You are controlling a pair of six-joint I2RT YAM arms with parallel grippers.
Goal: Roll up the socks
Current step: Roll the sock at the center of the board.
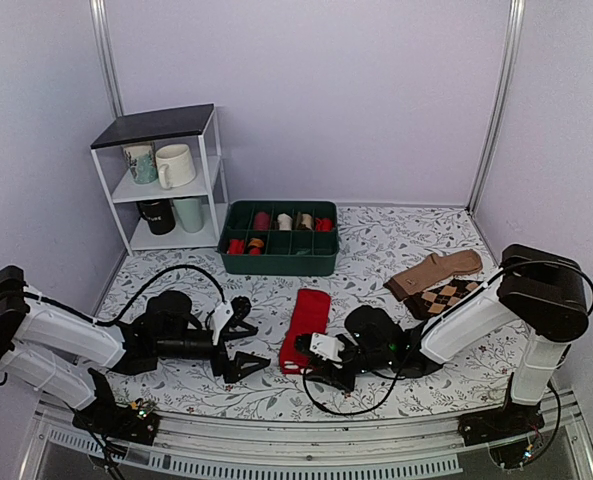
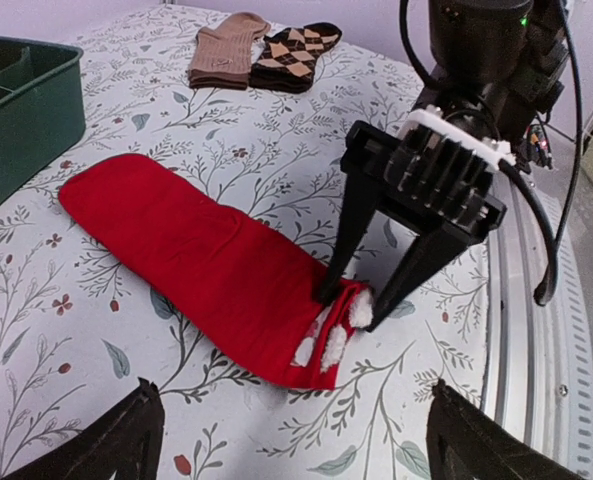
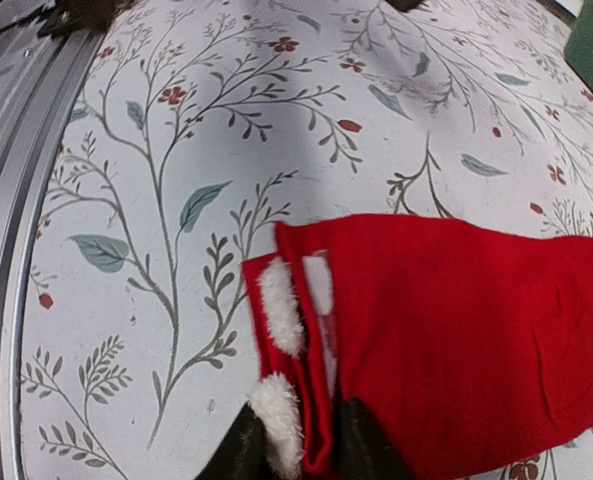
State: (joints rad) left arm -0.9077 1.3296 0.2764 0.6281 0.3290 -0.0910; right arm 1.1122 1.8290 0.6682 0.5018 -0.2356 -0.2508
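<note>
The red socks (image 1: 307, 314) lie as a long flat strip on the floral table, with white fluffy patches at the near end (image 2: 328, 340). My right gripper (image 1: 304, 366) is down at that near end. In the right wrist view its fingers (image 3: 304, 452) are closing on a raised fold of the red cloth (image 3: 446, 320). The left wrist view shows those black fingers (image 2: 416, 270) around the socks' end. My left gripper (image 1: 255, 335) is open and empty just left of the socks, its fingertips (image 2: 126, 440) wide apart and raised well above the table.
A green divided bin (image 1: 276, 262) with rolled socks stands behind the strip, and its corner shows in the left wrist view (image 2: 31, 100). A tan sock (image 1: 438, 271) and an argyle sock (image 1: 446, 296) lie at the right. A white shelf with mugs (image 1: 166, 180) stands at the back left.
</note>
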